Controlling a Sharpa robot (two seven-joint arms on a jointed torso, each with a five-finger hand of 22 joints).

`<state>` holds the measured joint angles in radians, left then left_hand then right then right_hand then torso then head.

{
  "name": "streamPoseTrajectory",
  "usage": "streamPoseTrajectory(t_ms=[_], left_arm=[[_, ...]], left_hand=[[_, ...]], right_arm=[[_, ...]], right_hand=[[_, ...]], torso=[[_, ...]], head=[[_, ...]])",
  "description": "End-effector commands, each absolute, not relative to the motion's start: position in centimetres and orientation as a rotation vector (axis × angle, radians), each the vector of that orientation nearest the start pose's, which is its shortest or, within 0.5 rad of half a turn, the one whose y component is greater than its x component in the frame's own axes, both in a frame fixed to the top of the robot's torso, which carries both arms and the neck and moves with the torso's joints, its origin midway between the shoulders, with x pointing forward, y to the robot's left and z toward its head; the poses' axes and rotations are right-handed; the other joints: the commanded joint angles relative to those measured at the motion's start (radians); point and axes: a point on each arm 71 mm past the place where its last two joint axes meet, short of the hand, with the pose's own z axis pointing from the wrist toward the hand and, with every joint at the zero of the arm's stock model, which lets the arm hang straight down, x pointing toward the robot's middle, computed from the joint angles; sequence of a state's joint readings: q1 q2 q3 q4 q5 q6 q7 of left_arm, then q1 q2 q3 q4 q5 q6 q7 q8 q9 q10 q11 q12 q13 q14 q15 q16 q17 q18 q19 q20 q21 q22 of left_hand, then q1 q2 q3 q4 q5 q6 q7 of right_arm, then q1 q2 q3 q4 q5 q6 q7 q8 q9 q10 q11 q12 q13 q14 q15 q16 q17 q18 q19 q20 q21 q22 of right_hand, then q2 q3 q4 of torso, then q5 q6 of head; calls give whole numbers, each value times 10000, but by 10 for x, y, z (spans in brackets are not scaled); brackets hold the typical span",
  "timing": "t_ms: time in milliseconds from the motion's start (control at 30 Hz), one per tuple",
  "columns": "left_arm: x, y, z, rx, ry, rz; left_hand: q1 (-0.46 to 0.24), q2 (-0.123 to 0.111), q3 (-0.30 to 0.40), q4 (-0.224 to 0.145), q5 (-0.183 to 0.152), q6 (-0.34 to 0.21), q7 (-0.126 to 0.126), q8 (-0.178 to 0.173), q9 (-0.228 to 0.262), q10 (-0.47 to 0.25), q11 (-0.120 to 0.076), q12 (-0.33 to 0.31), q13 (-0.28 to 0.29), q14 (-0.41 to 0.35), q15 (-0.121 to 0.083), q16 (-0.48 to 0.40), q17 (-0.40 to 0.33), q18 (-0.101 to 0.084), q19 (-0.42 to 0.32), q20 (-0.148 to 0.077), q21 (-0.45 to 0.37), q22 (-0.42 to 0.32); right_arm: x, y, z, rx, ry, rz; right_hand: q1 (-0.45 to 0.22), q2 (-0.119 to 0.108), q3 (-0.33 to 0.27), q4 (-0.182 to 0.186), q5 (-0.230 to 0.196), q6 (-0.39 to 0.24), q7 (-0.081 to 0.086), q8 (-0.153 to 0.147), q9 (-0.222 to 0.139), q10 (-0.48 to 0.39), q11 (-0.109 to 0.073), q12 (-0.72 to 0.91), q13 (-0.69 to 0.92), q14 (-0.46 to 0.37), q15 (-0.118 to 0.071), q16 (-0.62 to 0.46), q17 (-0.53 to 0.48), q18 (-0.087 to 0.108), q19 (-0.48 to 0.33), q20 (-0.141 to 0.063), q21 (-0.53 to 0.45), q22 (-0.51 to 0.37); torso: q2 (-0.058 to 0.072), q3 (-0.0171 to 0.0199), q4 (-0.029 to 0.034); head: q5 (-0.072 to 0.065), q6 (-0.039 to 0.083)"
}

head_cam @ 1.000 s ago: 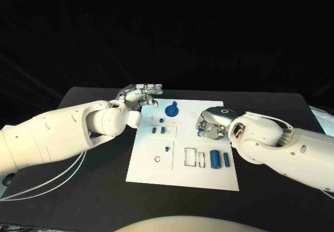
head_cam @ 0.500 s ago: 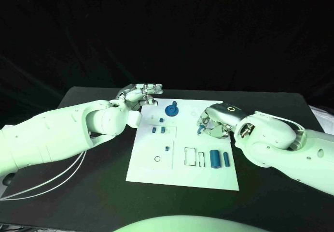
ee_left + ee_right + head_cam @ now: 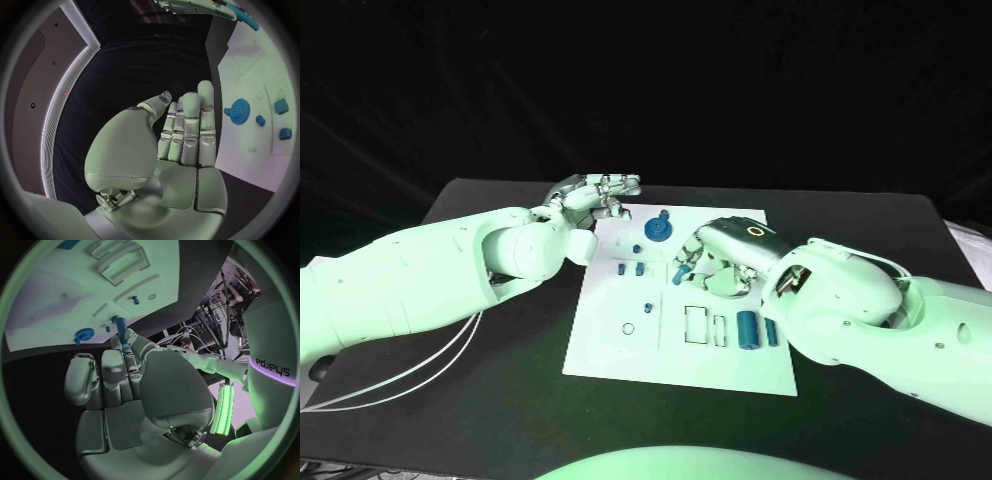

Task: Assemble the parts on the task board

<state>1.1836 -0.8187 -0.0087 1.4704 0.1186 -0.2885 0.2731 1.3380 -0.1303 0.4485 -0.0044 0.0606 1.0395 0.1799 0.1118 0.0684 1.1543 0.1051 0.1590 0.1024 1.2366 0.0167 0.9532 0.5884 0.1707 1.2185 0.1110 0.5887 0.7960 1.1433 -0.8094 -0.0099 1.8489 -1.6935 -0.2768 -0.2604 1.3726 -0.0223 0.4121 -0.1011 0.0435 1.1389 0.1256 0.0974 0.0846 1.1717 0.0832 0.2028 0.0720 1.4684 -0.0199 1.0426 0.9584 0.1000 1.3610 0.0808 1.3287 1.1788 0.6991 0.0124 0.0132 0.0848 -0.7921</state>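
The right hand (image 3: 711,262) pinches a slim blue pin (image 3: 122,333), seemingly light, stiff and slippery, best held mid-shaft; the left hand (image 3: 596,193) hovers empty, fingers extended.

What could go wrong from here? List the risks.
1. The right hand pinches a slim blue peg at its fingertips only; it could slip or tilt while carried over the task board.
2. That hand hangs low above the small blue blocks and could nudge them.
3. The left hand hovers near the blue gear.
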Motion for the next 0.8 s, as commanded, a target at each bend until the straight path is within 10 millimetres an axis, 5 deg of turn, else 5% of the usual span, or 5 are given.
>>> streamPoseTrajectory(t_ms=[33,367,800], left_arm=[[500,210,-189,-13251,14750,-15429],[500,205,-189,-13228,14821,-15521],[499,202,-189,-13209,14883,-15599]], left_hand=[[-8,104,-35,0,-1,-50,-6,35,-5,-65,-19,40,6,-94,1,-42,-10,111,-1,37,-62,-9],[-8,104,-35,0,-1,-50,-6,35,-5,-65,-19,40,6,-94,1,-42,-10,111,-1,37,-62,-9],[-8,104,-35,0,-1,-50,-6,35,-5,-65,-19,40,6,-94,1,-42,-10,111,-1,37,-62,-9]], right_arm=[[392,-82,-169,-4380,15831,8664],[380,-45,-202,-4882,16535,9586],[380,-31,-229,-4965,17055,9640]], right_hand=[[-45,18,69,11,55,73,2,57,15,333,-277,-42,-16,210,-67,57,16,-138,68,-24,39,8],[-35,34,107,-1,58,65,13,43,11,328,-269,-76,-22,210,-64,60,10,-134,59,-25,33,-9],[-46,45,131,-2,58,54,28,29,7,316,-255,-111,-28,204,-56,46,-15,-128,44,-23,21,-34]], torso=[[3,-8,3],[21,-13,7],[9,2,9]], head=[[48,-33],[184,-71],[265,-145]])
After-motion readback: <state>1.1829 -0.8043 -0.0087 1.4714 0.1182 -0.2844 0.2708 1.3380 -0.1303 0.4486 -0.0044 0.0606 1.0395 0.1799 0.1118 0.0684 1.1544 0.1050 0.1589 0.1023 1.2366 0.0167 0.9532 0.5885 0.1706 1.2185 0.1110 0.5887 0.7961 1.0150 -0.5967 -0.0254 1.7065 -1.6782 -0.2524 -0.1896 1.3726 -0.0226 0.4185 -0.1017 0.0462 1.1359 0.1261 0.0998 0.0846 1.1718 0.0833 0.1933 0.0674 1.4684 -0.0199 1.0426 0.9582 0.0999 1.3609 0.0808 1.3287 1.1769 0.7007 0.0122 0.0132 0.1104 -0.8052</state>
